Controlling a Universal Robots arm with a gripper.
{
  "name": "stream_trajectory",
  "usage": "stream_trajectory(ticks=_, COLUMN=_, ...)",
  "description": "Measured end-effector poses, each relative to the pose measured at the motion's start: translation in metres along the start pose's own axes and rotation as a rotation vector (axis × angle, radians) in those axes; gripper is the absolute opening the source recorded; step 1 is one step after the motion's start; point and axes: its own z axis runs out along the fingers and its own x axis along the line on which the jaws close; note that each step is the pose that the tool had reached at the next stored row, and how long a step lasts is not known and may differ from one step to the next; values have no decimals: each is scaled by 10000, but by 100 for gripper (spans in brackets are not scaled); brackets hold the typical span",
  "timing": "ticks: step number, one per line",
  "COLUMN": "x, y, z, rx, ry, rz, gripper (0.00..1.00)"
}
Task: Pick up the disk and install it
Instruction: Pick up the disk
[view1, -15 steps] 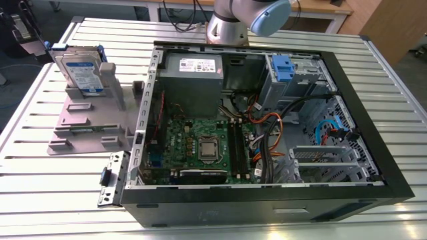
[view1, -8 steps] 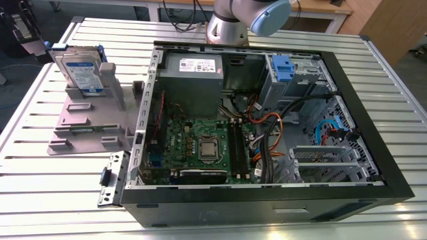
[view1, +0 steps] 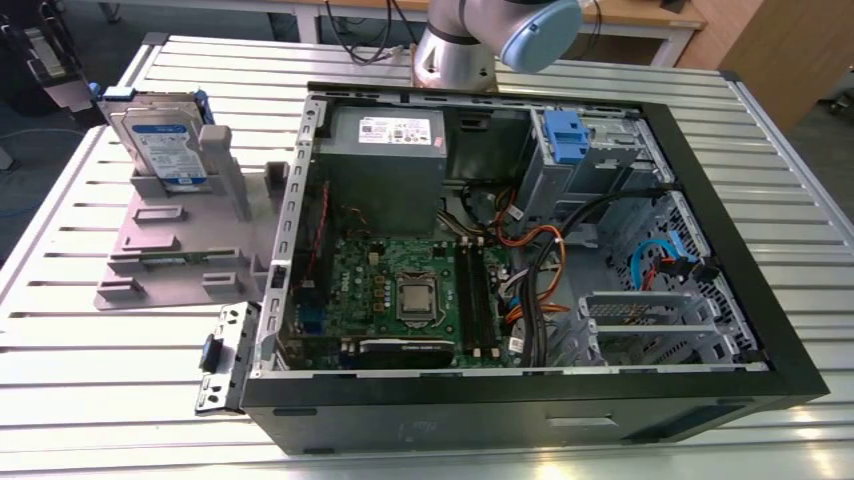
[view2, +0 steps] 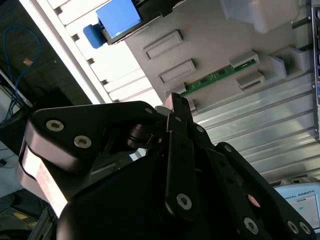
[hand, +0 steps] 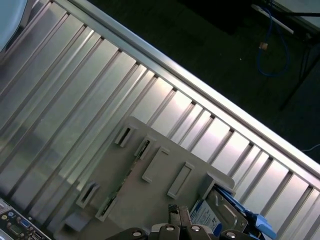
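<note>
The disk (view1: 160, 145) is a silver drive with a white-and-blue label in a blue bracket. It stands upright in the back of the grey stand (view1: 174, 250), on the exterior view's left. My gripper (view2: 176, 107) hangs well above this stand, its black fingers closed together with nothing between them. In the first wrist view the gripper (hand: 179, 218) tips sit just beside the disk (hand: 220, 212), over the stand (hand: 150, 195). The second wrist view has the disk (view2: 119, 17) beyond the stand (view2: 210, 45), far from the fingertips.
An open computer case (view1: 694, 160) lies on the slatted metal table (view1: 120, 380), with a blue bracket (view1: 566, 135) in its drive bay. The robot arm (view1: 481, 40) rises behind the case. A green memory stick (view2: 217, 75) sits in the stand. The table edge (hand: 210, 90) drops to dark floor.
</note>
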Motion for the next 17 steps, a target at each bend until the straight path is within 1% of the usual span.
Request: stream_trajectory(ticks=17, x=0, y=0, z=0, rx=-6, ry=12, rz=-291, gripper=10)
